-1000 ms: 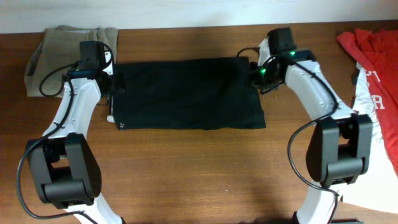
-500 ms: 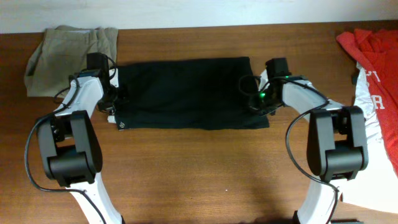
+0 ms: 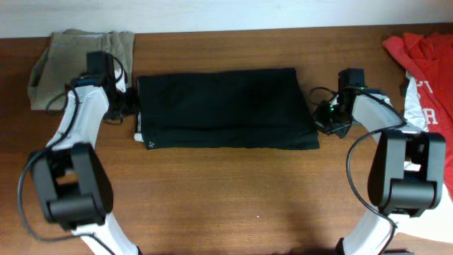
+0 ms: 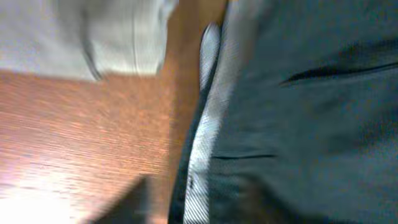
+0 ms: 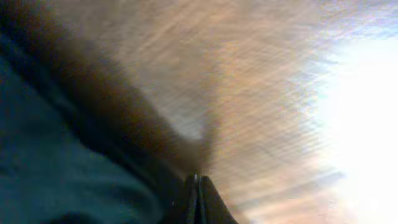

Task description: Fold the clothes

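The black shorts (image 3: 226,106) lie folded into a flat rectangle in the middle of the table, and their pale grey-white waistband (image 3: 139,127) shows at the left edge. My left gripper (image 3: 127,106) is at that left edge. The blurred left wrist view shows the waistband (image 4: 202,143) and black cloth (image 4: 311,124), with my fingers as dark blurs at the bottom edge. My right gripper (image 3: 325,120) is at the shorts' right edge. In the right wrist view its tips (image 5: 198,180) are pressed together, with black cloth (image 5: 56,174) beside them. I see no cloth between the tips.
Folded khaki shorts (image 3: 78,60) lie at the back left, and also show in the left wrist view (image 4: 106,31). A red shirt (image 3: 425,64) and a white garment (image 3: 433,152) are piled at the right edge. Bare wooden table (image 3: 226,205) is in front.
The right gripper dropped to the shorts' right edge, while the left gripper stayed at the left edge. The right gripper then slid right, and the shorts shifted and stretched rightward with it.
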